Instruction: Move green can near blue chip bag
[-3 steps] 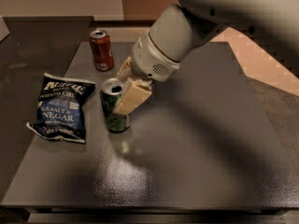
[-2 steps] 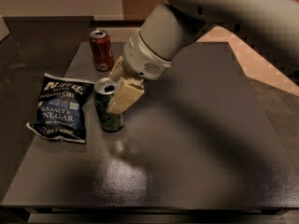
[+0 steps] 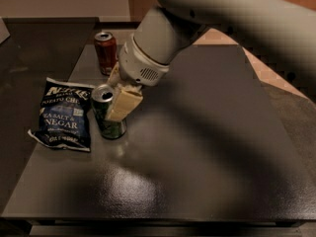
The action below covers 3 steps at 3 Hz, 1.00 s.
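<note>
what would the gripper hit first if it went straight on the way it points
The green can: the gripper points down and left and is opening at it. Past the can, likely the table top, though depth is unclear.

Cream tool (image 3: 115, 96) opens at green can (image 3: 111, 125) beside navy bag (image 3: 63, 115).

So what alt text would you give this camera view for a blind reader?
The robot's end effector is opening at a green can standing on a dark table, close beside a blue chip bag. A red can stands behind them.
</note>
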{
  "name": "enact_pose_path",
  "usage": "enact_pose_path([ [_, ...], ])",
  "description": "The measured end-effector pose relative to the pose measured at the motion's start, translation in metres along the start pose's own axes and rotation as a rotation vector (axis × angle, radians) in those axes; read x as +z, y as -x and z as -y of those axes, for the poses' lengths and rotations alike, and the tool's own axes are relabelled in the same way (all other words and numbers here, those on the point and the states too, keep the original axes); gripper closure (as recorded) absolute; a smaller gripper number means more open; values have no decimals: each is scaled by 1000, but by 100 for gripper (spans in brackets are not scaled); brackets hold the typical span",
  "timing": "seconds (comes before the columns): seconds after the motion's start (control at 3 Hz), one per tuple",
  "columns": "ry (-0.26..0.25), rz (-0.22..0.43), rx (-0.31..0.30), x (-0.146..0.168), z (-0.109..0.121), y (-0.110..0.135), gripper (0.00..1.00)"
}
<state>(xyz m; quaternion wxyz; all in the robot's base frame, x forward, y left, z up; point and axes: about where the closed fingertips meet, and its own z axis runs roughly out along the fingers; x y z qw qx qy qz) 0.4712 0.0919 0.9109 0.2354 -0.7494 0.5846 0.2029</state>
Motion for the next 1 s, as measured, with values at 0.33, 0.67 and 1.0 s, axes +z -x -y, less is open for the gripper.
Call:
enact_pose_path([
  [0.33, 7, -11, -1, 3, 1, 0, 13],
  [0.67, 8, -12, -4, 3, 0, 2, 0],
  [1.0, 8, -12, -4, 3, 0, 2, 0],
])
